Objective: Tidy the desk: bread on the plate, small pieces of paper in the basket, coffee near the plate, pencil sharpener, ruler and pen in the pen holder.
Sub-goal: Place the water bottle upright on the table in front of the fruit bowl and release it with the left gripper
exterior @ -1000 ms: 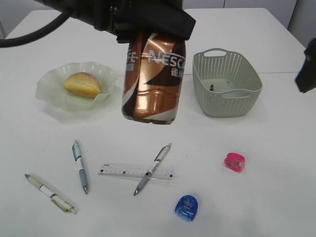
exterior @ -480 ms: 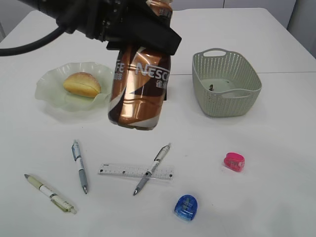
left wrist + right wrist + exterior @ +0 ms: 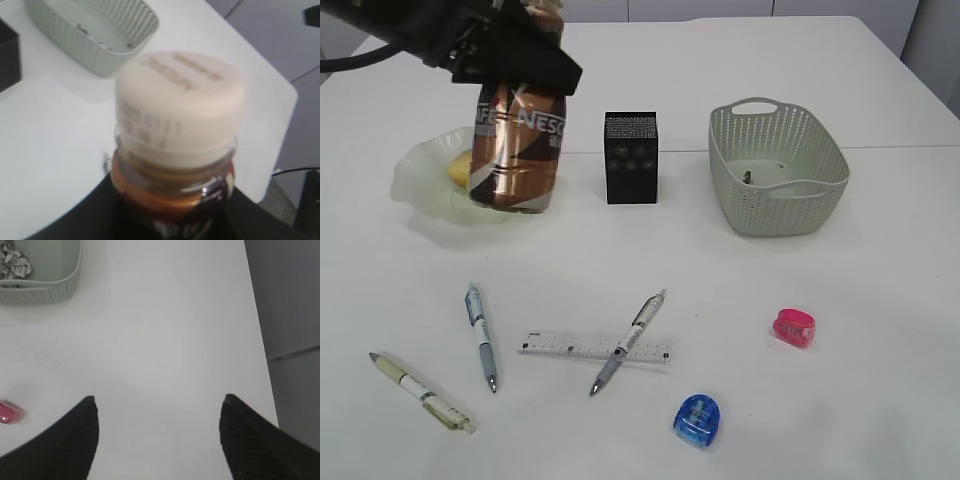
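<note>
— What sort of place is this?
— Likely an office or lab: a plain white desk (image 3: 880, 260), grey cabinet panels (image 3: 280, 60) behind, and a cable (image 3: 295, 171) on the floor, though blurred.

"NESC", partly hidden, on the coffee (image 3: 516, 150) bottle's brown label

A brown coffee bottle (image 3: 517, 150) with a cream cap is hanging upright, gripped, over the green wavy plate (image 3: 420, 190) at far left.
</note>
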